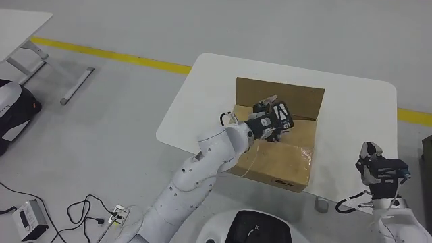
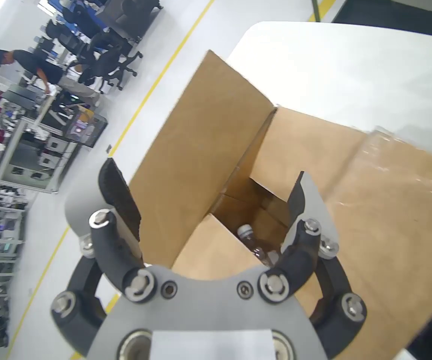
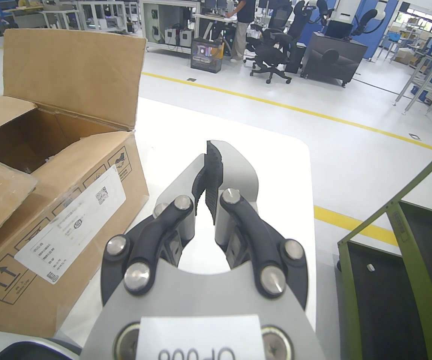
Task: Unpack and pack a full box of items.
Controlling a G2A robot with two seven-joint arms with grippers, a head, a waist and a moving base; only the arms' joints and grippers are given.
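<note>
Bottle inside, box flaps; left gripper splayed above

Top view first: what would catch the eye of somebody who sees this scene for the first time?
The brown cardboard box on the white table stands out, with its far flap raised upright. The left pincer hangs open over the box's opening, where a capped bottle shows inside. The right pincer, shut, sits apart over the table, beside the box.
</note>
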